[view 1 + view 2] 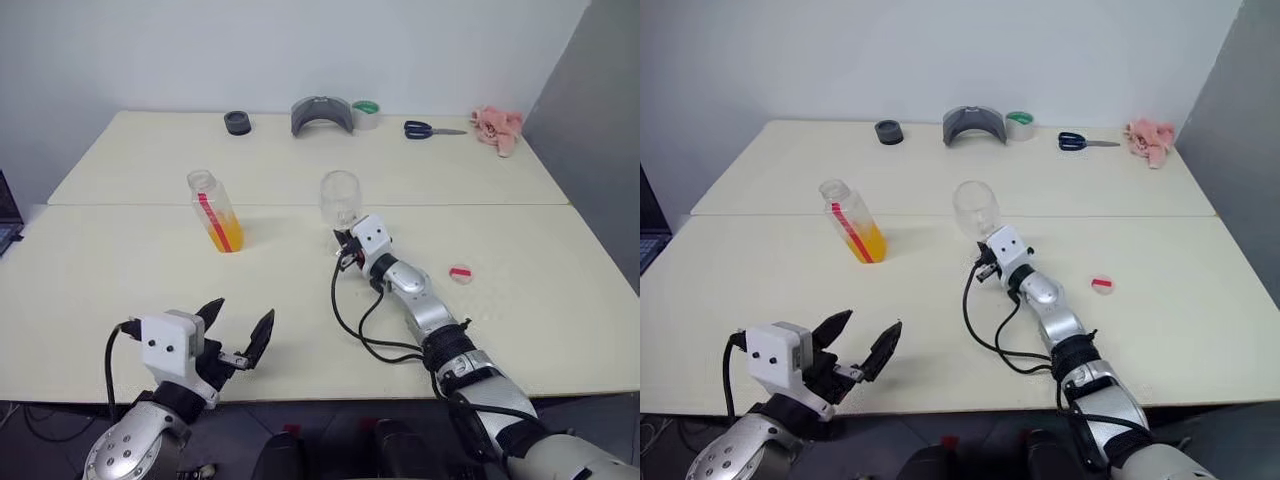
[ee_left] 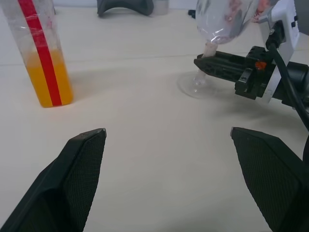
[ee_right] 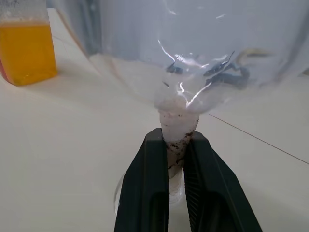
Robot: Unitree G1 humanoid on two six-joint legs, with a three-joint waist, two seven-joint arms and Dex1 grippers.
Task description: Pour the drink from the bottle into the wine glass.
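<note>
The clear stemmed wine glass (image 1: 340,197) stands at the frame's centre, its stem clamped by the right gripper (image 3: 176,164). Left of it stands the uncapped clear plastic bottle (image 1: 215,210) of orange drink (image 1: 229,236). At lower left, the left gripper (image 1: 241,329) hangs spread, empty.

The 2 head views look forward and down from above the near edge of the table (image 1: 120,270), taking in its whole top to the far wall; they sit side by side, so the scene is nearly the same in both. The left wrist view looks low and level across the tabletop, between its own 2 fingers (image 2: 72,179), toward the bottle (image 2: 43,53) and wine glass (image 2: 222,24) — things the right wrist view also shares, though that camera sits very close to the glass stem.
</note>
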